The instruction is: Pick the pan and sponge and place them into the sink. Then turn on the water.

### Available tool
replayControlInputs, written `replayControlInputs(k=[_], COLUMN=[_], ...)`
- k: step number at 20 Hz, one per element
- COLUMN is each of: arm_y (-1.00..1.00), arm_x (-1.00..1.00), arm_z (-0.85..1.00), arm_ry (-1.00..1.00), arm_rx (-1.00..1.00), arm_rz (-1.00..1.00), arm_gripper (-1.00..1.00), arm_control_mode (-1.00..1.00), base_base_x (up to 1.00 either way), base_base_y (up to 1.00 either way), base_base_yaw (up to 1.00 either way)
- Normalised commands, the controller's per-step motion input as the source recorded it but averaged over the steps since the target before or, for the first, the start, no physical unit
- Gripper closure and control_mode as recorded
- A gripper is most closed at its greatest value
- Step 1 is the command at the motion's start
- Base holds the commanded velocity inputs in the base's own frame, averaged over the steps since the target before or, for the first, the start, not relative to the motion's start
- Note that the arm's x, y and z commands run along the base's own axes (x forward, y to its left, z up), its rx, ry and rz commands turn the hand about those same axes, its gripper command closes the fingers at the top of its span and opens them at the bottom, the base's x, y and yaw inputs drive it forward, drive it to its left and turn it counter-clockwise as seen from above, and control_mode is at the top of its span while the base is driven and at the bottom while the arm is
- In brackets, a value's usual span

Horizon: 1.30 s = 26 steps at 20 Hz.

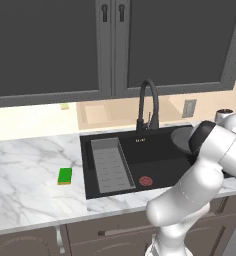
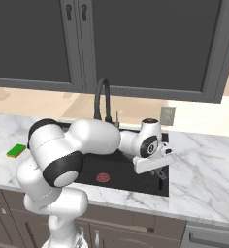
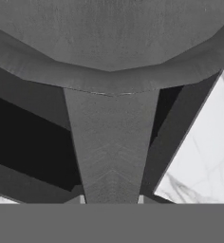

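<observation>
We're on step one: pan [image 3: 111,42] pinched by its handle in the tool [image 2: 161,175], jaws pressed tight on that flat grey strip, hanging over the right end of the sink [image 1: 160,145], w/ the dish part reaching out ahead of the tool. Next, we judge: lower it into the basin, let go, then go for the sponge [image 1: 65,176], well apart from the tool on the marble tabletop [image 1: 25,185] to the left of the sink. Pan reads as matte dark-grey metal, round, shallow, lighter inside. Sponge: small green block, thin yellow base. Basin black, w/ ribbed grey tray [image 1: 110,165], red drain [image 1: 146,180]; faucet [image 1: 147,105] a black arched gooseneck, dry.
</observation>
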Motion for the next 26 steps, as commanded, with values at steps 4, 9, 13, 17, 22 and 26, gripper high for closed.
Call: replayControlInputs(k=[4, 9, 13, 17, 22, 26], arm_y=[0.21, 0.21, 0.2, 0.21, 0.16, 0.13], arm_x=[0.13, 0.11, 0.1, 0.06, 0.0, 0.04], arm_z=[0.0, 0.0, 0.0, 0.0, 0.0, -0.01], arm_ry=[0.0, 0.0, 0.0, 0.0, 0.0, 0.02], arm_rx=[0.0, 0.0, 0.0, 0.0, 0.0, 0.0], arm_rz=[0.0, 0.0, 0.0, 0.02, 0.06, 0.05], arm_gripper=[1.0, 1.0, 1.0, 1.0, 1.0, 1.0], arm_control_mode=[-1.0, -1.0, -1.0, -1.0, -1.0, -1.0], base_base_x=[0.0, 0.0, 0.0, 0.0, 0.0, 0.0], base_base_y=[0.0, 0.0, 0.0, 0.0, 0.0, 0.0], base_base_yaw=[0.0, 0.0, 0.0, 0.0, 0.0, 0.0])
